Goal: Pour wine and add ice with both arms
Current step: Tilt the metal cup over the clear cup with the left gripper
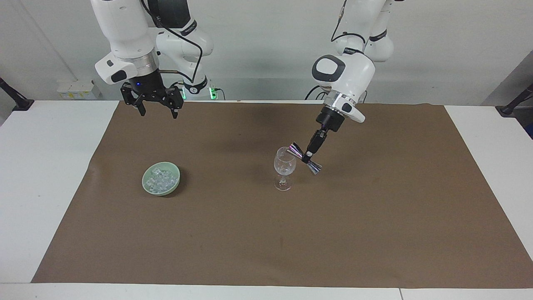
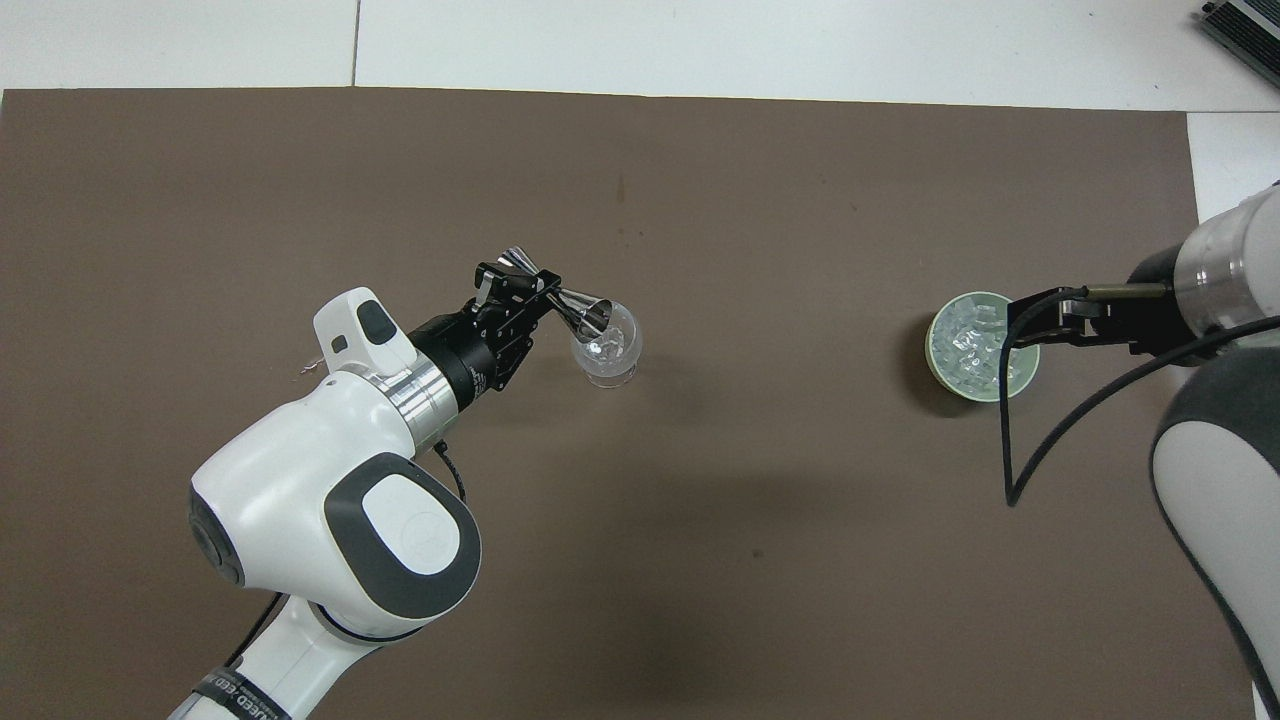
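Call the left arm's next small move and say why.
Probably hold the tilt a moment, then level the jigger: the left gripper is shut on its waist, and its mouth is tipped over the wine glass rim. The right gripper waits open, raised above the mat; the ice sits untouched in the green bowl.
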You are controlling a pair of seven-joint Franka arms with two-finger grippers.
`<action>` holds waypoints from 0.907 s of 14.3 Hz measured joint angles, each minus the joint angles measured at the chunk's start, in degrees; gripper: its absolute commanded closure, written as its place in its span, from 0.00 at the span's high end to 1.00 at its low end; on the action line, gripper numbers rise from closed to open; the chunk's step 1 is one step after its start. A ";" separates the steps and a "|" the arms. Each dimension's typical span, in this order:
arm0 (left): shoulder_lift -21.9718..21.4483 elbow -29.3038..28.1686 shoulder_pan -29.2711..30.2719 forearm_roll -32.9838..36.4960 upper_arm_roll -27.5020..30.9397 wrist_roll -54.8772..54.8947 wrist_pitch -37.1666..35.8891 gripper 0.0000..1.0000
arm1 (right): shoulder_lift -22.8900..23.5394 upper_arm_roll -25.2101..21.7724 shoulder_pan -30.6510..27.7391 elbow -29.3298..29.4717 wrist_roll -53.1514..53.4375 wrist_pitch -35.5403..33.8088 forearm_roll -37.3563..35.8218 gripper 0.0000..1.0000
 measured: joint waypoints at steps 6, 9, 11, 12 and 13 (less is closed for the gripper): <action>0.13 0.38 -0.12 0.02 0.00 5.93 0.33 0.00 | 0.00 0.00 0.00 0.00 0.00 0.00 0.00 1.00; 0.25 0.47 -0.14 0.02 0.00 8.74 0.91 0.00 | 0.00 0.00 0.00 0.00 0.00 0.00 0.00 1.00; 0.40 0.77 -0.16 0.02 0.00 10.12 1.17 0.00 | 0.00 0.00 0.00 0.00 0.00 0.00 0.00 1.00; 0.53 0.98 -0.17 0.02 0.00 10.89 1.24 0.00 | 0.00 0.00 0.00 0.00 0.00 0.00 0.00 1.00; 0.67 1.18 -0.18 0.02 0.00 11.61 1.30 0.00 | 0.00 0.00 0.00 0.00 0.00 0.00 0.00 1.00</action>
